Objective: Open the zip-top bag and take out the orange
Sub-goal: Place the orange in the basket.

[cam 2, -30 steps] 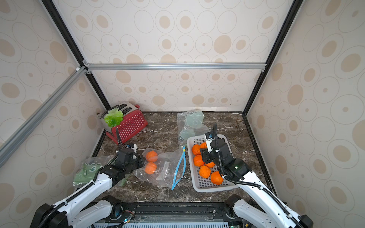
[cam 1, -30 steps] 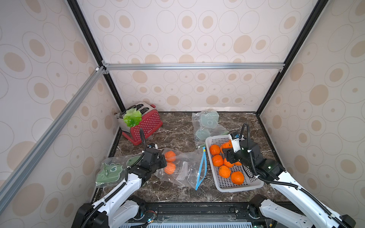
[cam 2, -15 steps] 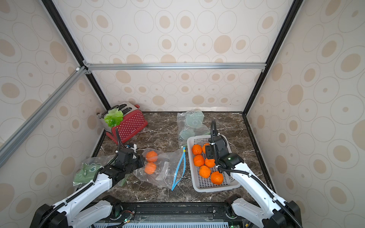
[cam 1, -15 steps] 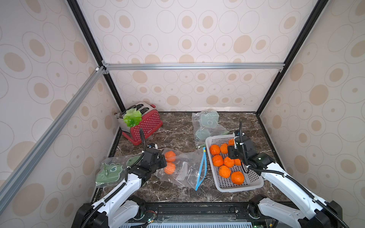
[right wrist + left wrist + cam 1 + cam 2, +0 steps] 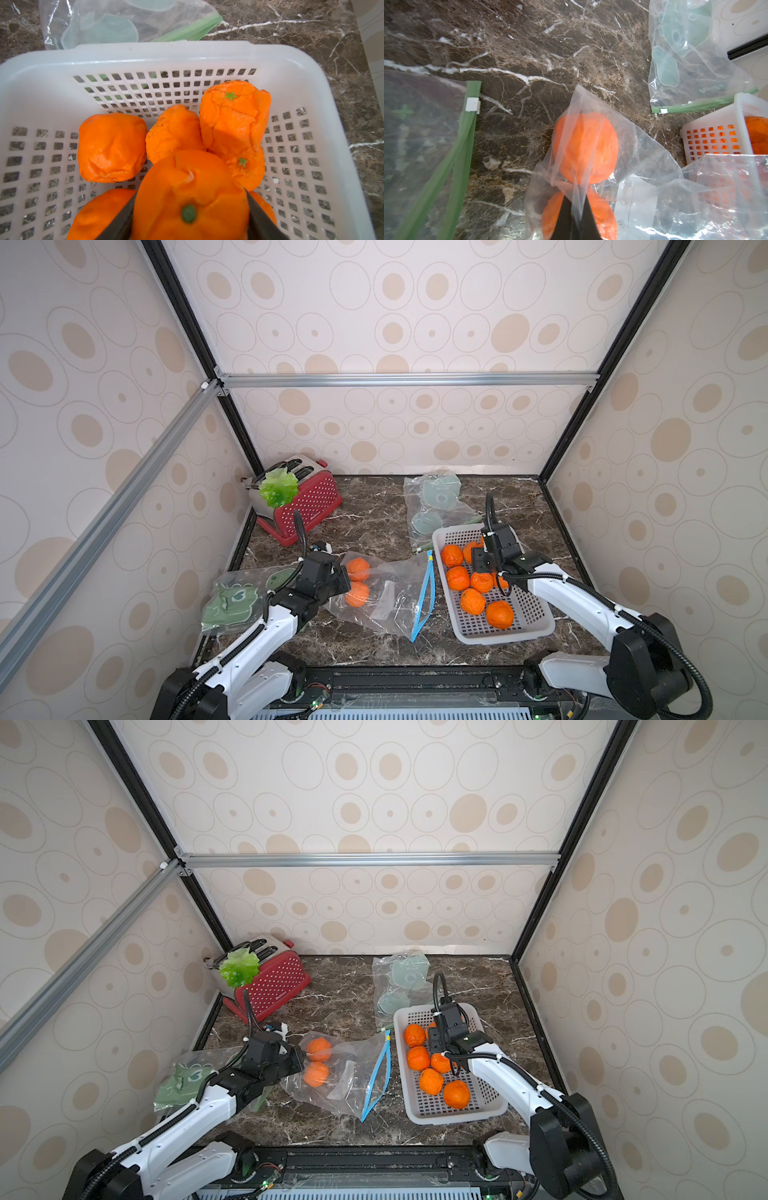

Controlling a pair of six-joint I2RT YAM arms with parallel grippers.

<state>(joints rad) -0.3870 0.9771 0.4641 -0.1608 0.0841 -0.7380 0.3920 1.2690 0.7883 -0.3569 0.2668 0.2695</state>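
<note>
An orange (image 5: 187,176) is clamped by the right gripper (image 5: 190,207) over the basket (image 5: 508,637), probably for release there. Beside the basket, the bag (image 5: 395,597) is pinched by the closed left gripper (image 5: 575,207), likely as an anchor; two oranges (image 5: 358,568) lie inside.

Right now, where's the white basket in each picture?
Top view: the white basket sits at the robot's right, beside the blue-zip bag.
Top view: same spot, oranges inside.
Left wrist view: only a corner shows, beyond the bagged oranges.
Right wrist view: it fills the picture.
Shared landmark: the green-zip bag behind the basket, in all four.
</note>
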